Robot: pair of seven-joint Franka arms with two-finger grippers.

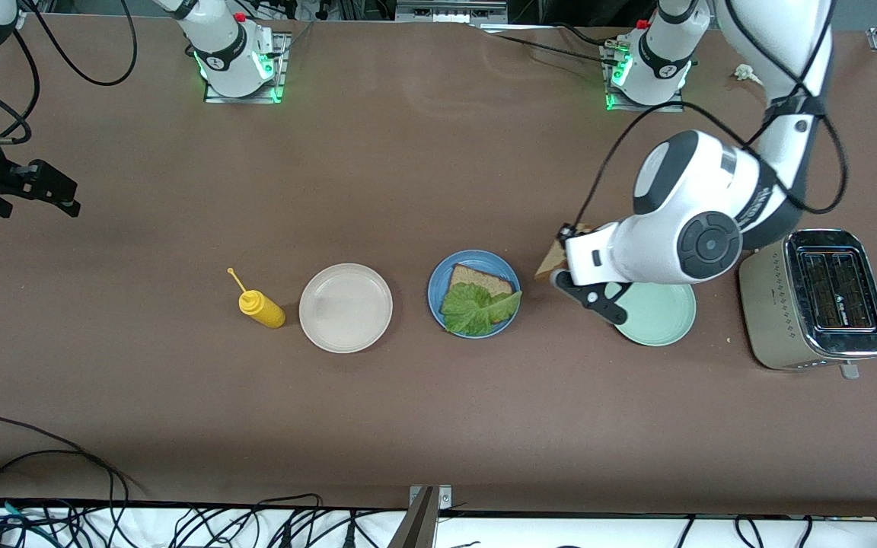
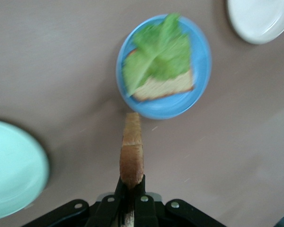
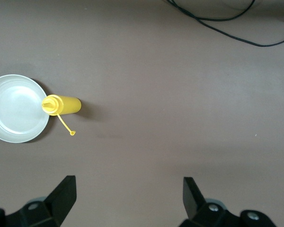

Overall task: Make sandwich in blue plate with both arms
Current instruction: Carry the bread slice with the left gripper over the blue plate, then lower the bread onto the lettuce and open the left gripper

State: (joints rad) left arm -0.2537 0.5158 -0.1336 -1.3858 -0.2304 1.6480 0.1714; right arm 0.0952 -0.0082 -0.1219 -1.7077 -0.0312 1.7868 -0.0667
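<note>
The left gripper (image 2: pixel 131 189) is hanging over the desk (image 1: pixel 408 426) between the blue plate (image 1: pixel 438 304) and the mint green plate (image 1: pixel 663 316), its jaws pinching a bread slice (image 2: pixel 131 156) edge-on. The blue plate is carrying one bread slice (image 1: pixel 484 279) with a lettuce leaf (image 1: pixel 476 308) lying on it. The right gripper (image 3: pixel 128 194) is waiting over the right arm's end of the desk, jaws spread. A yellow squeeze bottle (image 1: pixel 261 308) is lying beside the beige plate (image 1: pixel 346 307).
</note>
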